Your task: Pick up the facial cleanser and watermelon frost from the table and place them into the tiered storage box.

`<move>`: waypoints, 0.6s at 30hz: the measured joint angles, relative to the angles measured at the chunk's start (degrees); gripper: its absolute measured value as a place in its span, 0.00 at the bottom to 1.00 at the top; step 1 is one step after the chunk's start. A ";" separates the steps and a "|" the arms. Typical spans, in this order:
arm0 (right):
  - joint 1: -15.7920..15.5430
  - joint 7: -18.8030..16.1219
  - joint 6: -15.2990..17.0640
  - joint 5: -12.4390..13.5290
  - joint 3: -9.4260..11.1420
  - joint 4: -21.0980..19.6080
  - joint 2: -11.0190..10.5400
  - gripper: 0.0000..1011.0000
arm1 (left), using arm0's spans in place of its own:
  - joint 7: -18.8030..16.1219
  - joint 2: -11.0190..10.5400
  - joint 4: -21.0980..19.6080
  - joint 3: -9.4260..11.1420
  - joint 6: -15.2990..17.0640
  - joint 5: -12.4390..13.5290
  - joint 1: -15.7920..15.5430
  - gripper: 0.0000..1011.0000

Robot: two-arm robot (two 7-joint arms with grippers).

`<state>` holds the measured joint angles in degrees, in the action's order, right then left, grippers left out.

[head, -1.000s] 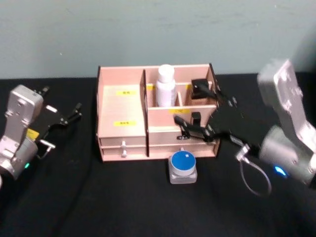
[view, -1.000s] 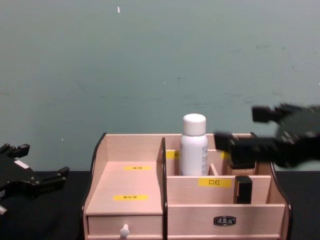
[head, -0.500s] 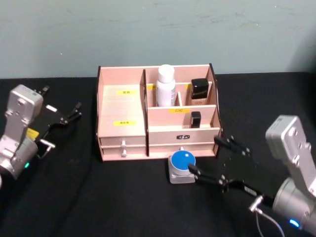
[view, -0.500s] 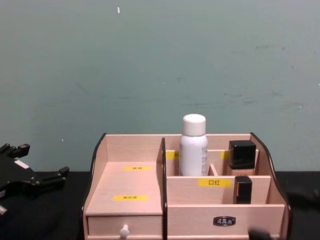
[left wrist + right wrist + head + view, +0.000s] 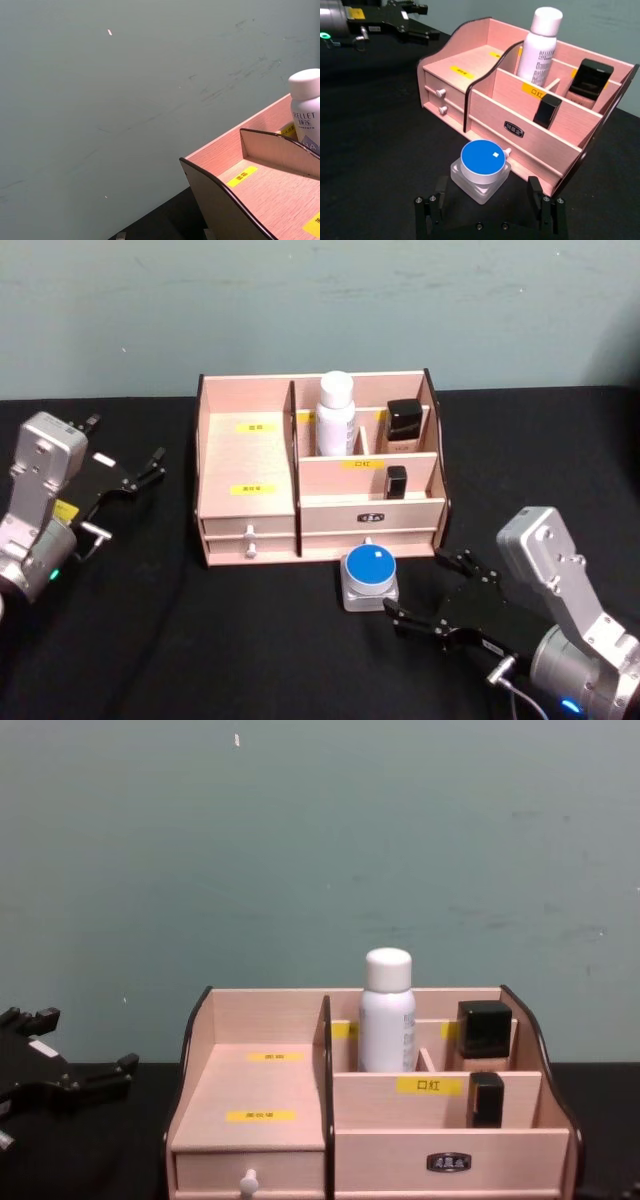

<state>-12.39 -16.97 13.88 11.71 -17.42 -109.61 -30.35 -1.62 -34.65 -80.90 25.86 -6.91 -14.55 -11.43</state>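
The tiered storage box stands mid-table. A white bottle stands upright in its back middle compartment. A black-capped bottle is beside it, and a small black stick is one tier lower. A blue-lidded clear jar sits on the table before the box. I cannot tell which item is the facial cleanser or the watermelon frost. My right gripper is open and empty, low beside the jar. My left gripper is parked open at the left.
The table is covered in black cloth, with a grey-green wall close behind the box. Two small white-knobbed drawers face the front left of the box. Bare cloth lies between the box and my left arm.
My right gripper has pulled back from over the box's right compartments and dropped to the table beside the blue-lidded jar. The black-capped bottle now stands uncovered. The left arm is still.
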 joint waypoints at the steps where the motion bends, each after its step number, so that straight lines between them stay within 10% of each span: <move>1: 0.58 -0.13 0.34 -0.32 -0.26 0.63 0.50 0.99 | 0.00 0.00 0.00 0.00 0.00 0.00 0.00 0.99; 18: 7.50 -2.37 2.30 -2.31 -3.17 7.34 5.44 0.99 | 0.00 0.00 0.00 0.00 0.00 0.00 0.00 0.99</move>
<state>-4.89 -19.34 16.18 9.40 -20.59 -102.27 -24.92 -1.62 -34.65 -80.90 25.86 -6.91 -14.55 -11.43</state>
